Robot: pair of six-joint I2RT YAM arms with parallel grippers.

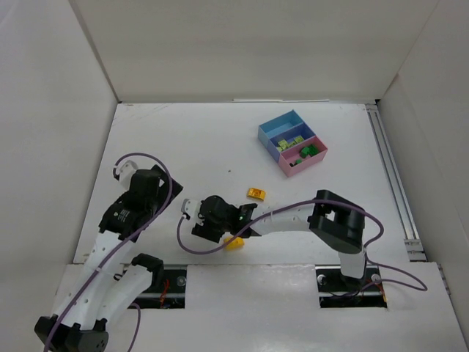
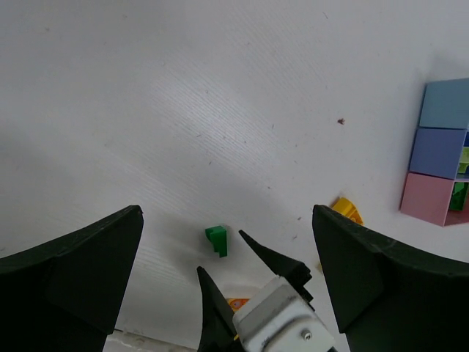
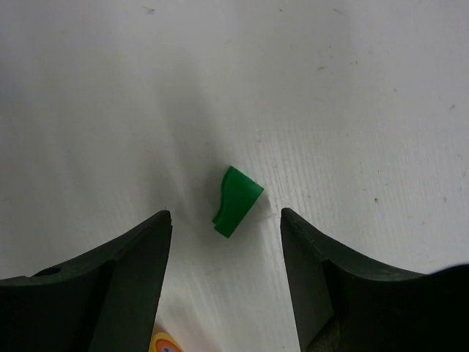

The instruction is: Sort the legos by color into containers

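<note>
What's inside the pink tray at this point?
The pink tray holds green legos; no other color shows. They are too small to count, and whatever lies beneath them is covered.

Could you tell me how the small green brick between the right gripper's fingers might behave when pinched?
The green brick looks like rigid plastic, so it probably won't deform. It is tiny and sits on a smooth table, so it may skid or twist if the open right gripper closes off-centre.
</note>
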